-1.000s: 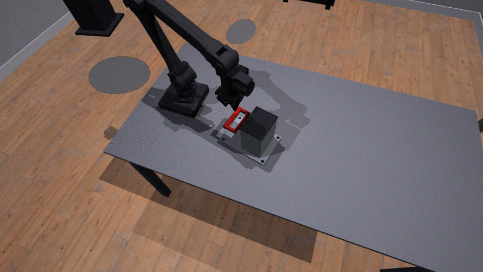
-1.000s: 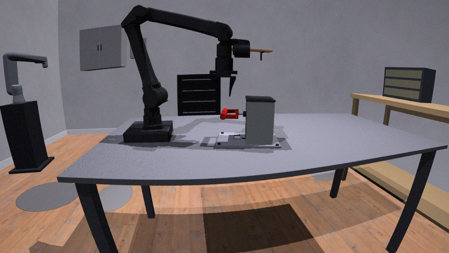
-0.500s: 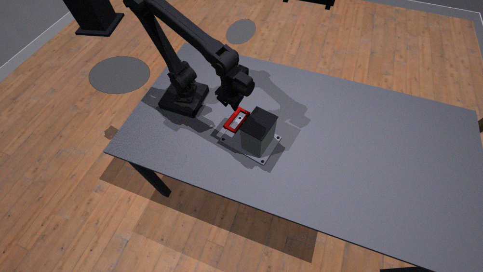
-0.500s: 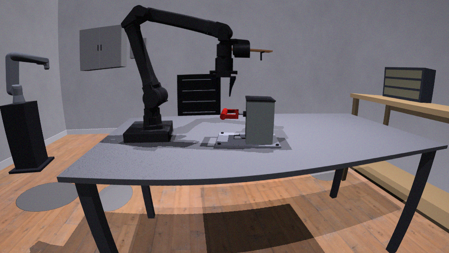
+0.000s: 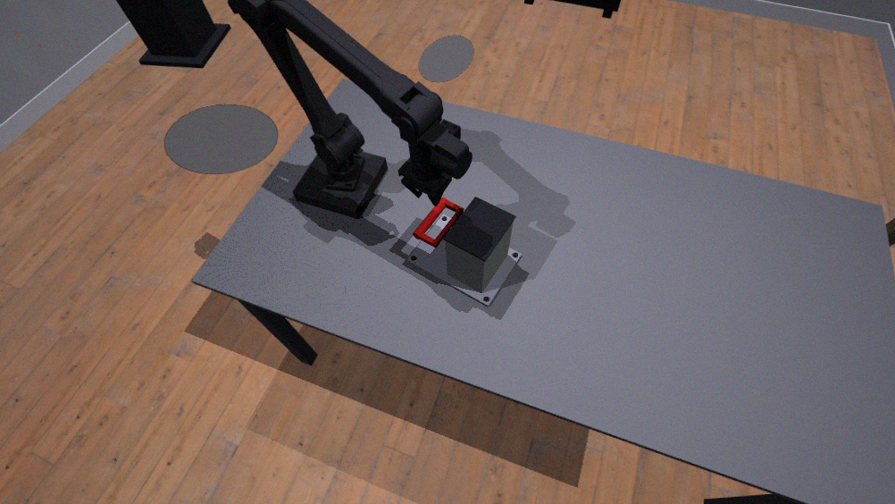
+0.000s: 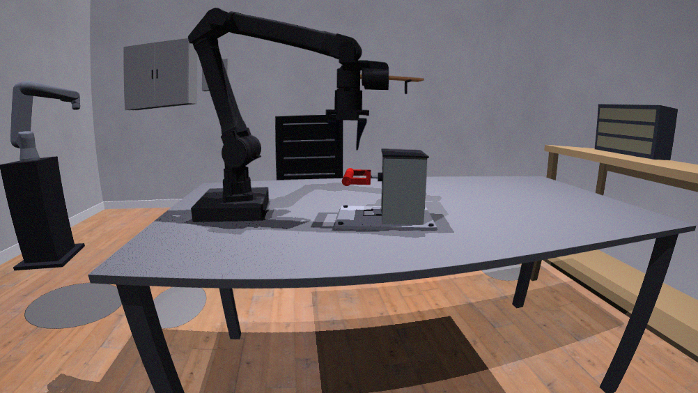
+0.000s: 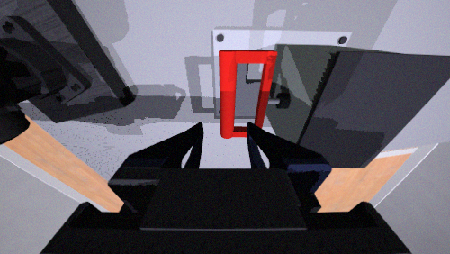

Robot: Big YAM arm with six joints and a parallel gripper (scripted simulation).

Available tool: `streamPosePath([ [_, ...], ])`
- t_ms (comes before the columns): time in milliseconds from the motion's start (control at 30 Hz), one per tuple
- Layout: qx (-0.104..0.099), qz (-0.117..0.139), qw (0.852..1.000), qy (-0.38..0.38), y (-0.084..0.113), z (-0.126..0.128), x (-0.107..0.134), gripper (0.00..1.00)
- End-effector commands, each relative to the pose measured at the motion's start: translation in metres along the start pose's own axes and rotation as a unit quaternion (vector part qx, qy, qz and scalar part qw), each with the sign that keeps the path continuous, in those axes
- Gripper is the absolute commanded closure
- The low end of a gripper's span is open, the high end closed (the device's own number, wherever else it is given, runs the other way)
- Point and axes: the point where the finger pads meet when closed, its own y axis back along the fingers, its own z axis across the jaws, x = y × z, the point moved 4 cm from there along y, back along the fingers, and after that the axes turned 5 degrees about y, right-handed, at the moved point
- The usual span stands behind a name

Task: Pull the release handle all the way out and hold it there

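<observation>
The red release handle (image 5: 430,218) (image 6: 350,178) (image 7: 227,90) is a rectangular loop on a short rod (image 7: 275,101) that comes out of the side of a grey box housing (image 5: 479,250) (image 6: 402,187) (image 7: 360,104). The housing stands on a light base plate (image 5: 494,294) (image 6: 351,214) (image 7: 279,36) on the table. The handle sits close to the housing. My gripper (image 5: 430,192) (image 6: 354,145) (image 7: 225,127) hangs above the handle, pointing down. Its fingers stand about half open with nothing between them and touch nothing.
The arm's base (image 5: 341,181) (image 6: 229,207) stands on the grey table (image 5: 626,313) (image 6: 488,219), left of the housing. Off the table are a second arm on a black pedestal (image 6: 36,210) and a wooden bench (image 6: 634,161) at the right.
</observation>
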Motion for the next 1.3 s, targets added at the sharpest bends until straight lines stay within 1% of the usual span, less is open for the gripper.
streamPosePath([
  [0,0.024,0.002,1.0,-0.001,0.02,-0.019,0.007,0.53],
  [500,0.024,0.002,1.0,-0.001,0.008,-0.02,0.007,0.53],
  [1000,0.024,0.002,1.0,-0.001,-0.015,-0.022,0.007,0.53],
  [1267,0.024,0.002,1.0,-0.001,-0.022,-0.022,0.007,0.53],
])
